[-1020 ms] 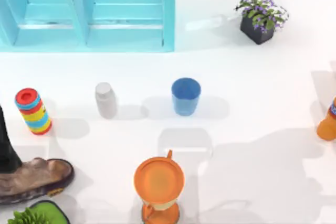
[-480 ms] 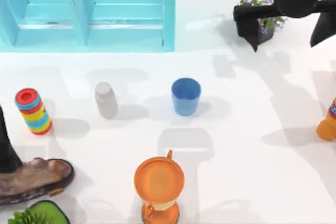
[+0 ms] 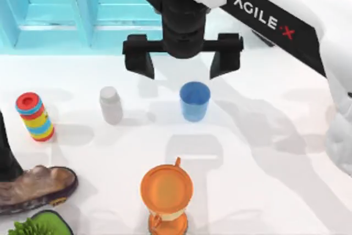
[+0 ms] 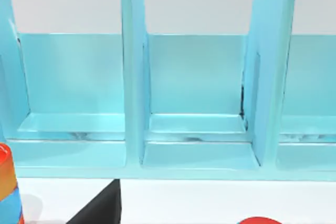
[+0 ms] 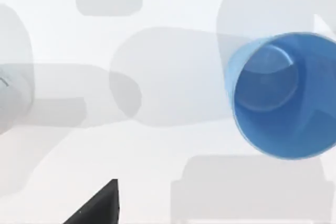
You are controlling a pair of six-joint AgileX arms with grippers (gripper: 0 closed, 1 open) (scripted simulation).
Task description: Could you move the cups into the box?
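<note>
Right arm: our right arm has swept in from the upper right of the top view within the last half second — its white link now crosses the frame diagonally, and the right gripper [image 3: 182,63] hangs at upper centre.
Right claw: spread wide, holding nothing; its two black fingers [image 3: 138,59] straddle the space just above the blue cup in the top view.
Blue cup [image 3: 194,100]: upright at the centre of the top view, not moved, mouth open upward; the right wrist view looks straight down into it [image 5: 283,95].
Meaning for the task: we judge this as the approach for a first grasp — the claw is not yet around the cup, and nothing has gone into the box.
Box [image 3: 91,9]: turquoise, divided into compartments, at the upper left of the top view; the left wrist view faces it [image 4: 197,98].
Left arm: parked at the lower left edge of the top view; we cannot tell how its claw stands.
Count, cups: two visible, the blue one and the orange trophy cup.
Count, other things: one white bottle [image 3: 111,104], one striped stack [image 3: 34,116], one brown shoe [image 3: 33,186], one green plant [image 3: 38,225].
</note>
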